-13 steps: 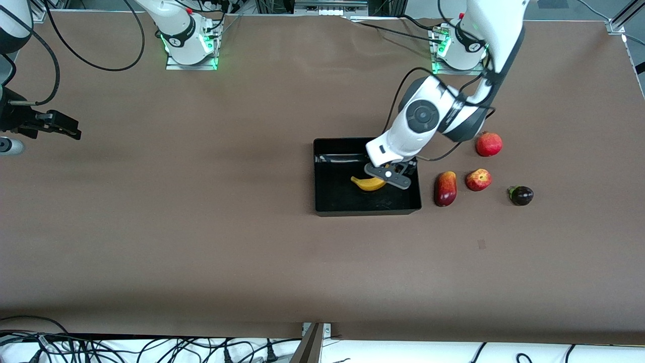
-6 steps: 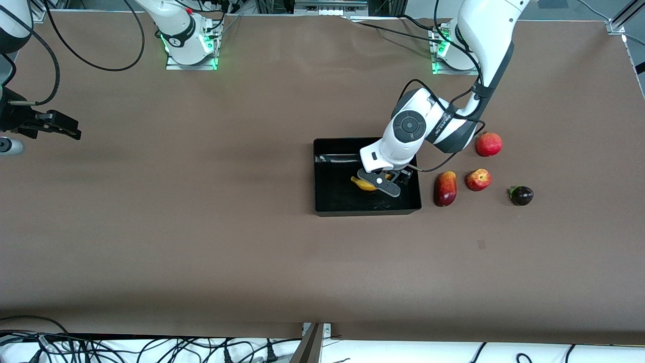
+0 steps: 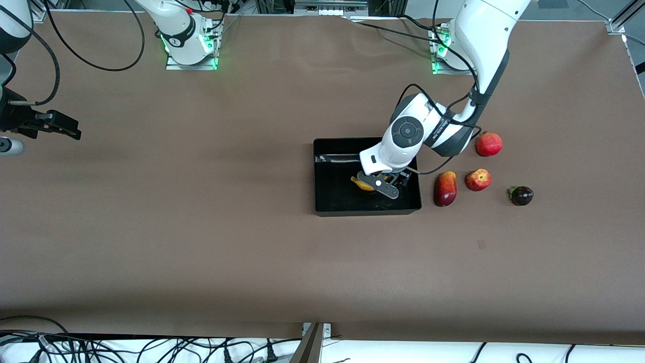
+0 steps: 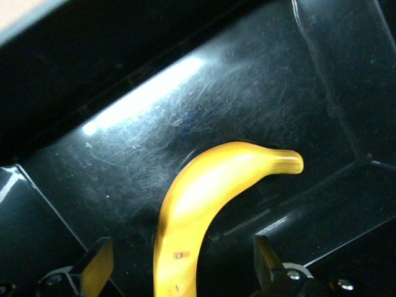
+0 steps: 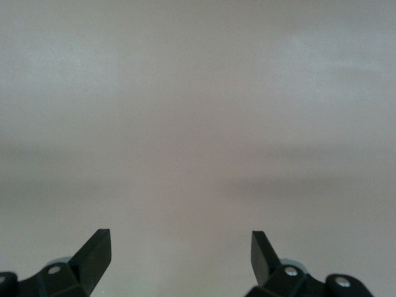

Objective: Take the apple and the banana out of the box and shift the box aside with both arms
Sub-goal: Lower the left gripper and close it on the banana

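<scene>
The black box (image 3: 367, 210) sits mid-table, toward the left arm's end. The yellow banana (image 3: 363, 184) lies on its floor. My left gripper (image 3: 379, 187) is down inside the box, right over the banana. In the left wrist view the banana (image 4: 204, 198) lies between the spread fingers (image 4: 96, 266) of my left gripper (image 4: 179, 247), with a gap on each side, on the box's glossy floor (image 4: 154, 93). The red-and-yellow apple (image 3: 478, 179) rests on the table beside the box. My right gripper (image 3: 70, 131) waits open and empty at the right arm's end, over bare table (image 5: 179, 241).
A long dark-red fruit (image 3: 445, 188) lies between the box and the apple. A round red fruit (image 3: 489, 144) lies farther from the camera than the apple. A dark purple fruit (image 3: 521, 195) lies toward the left arm's end. Cables run along the table's front edge.
My left gripper has come down lower into the box over the banana, covering more of it. The banana, the box and the right arm have not moved.
</scene>
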Robot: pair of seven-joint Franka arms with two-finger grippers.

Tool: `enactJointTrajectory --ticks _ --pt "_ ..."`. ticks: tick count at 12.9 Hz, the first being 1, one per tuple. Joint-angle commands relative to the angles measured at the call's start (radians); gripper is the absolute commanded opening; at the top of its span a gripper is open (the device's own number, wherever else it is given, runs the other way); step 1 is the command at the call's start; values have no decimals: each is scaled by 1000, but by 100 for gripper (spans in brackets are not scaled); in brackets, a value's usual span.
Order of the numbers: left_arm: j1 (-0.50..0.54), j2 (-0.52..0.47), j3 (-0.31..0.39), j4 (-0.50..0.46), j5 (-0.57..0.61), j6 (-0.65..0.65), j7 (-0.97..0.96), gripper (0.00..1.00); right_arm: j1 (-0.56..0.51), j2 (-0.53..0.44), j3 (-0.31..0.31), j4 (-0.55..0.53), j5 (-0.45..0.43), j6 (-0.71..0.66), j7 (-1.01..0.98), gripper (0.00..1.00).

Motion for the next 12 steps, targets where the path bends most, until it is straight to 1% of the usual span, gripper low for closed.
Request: enactJointTrajectory --ticks 1,4,6,8,9,10,11,12 --pt "-14 24 12 12 5 2 -1 100 0 -3 2 12 3 -14 5 100" --pt "-26 51 12 5 3 24 -12 100 0 -3 2 12 3 -12 5 100" --pt "-37 70 10 -24 3 68 -79 100 0 -3 2 12 3 -12 5 100" --pt "-49 73 10 -27 3 70 -107 100 0 -3 2 12 3 -12 5 100" --pt "-49 74 9 -28 3 70 -110 91 0 -3 2 12 3 -12 5 100" --pt "-51 74 9 -30 3 68 -107 57 0 -3 2 12 3 -12 5 100" --pt "-54 74 9 -31 5 67 -97 16 0 -3 2 12 3 -12 5 100" --pt "-54 74 9 -31 5 64 -96 0 0 -3 2 12 3 -12 5 100"
